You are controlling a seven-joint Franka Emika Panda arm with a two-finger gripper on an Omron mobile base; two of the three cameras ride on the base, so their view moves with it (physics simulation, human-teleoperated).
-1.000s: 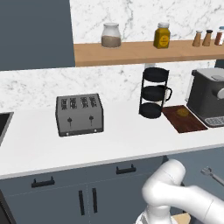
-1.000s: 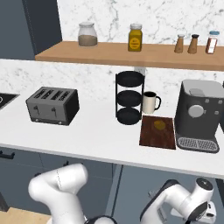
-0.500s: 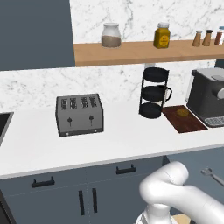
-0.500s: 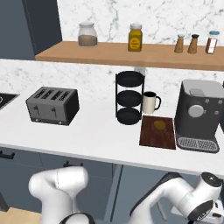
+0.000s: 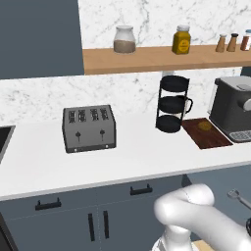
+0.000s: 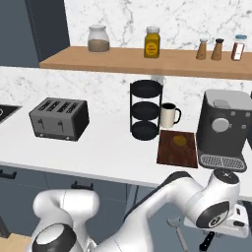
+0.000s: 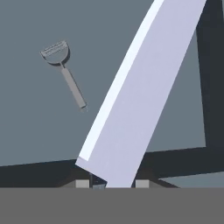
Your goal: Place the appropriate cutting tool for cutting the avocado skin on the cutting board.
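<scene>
**Inspector A:** On the counter, the cutting board (image 6: 177, 148) lies flat between the tiered rack (image 6: 146, 110) and the coffee machine (image 6: 224, 129), with the avocado (image 6: 179, 140) resting on its far half. We record no tool on it, so the placing step is not yet done.

**Inspector B:** Below counter level, in the hand view, we see a knife (image 7: 140, 94): its broad pale blade rises from between the gripper (image 7: 109, 183) finger tips and runs up across the frame. We judge the fingers pinched on its handle end, though the contact itself is hidden at the frame's bottom edge.

**Inspector A:** A peeler (image 7: 64, 72) lies beside the blade, apart from it, on a grey surface. We judge the knife to be the tool chosen.

**Inspector B:** We agree. The step in hand is carrying. The next move calls for raising the arm above the counter edge, reaching toward the board, and lowering the knife onto its bare near half, short of the avocado.
</scene>
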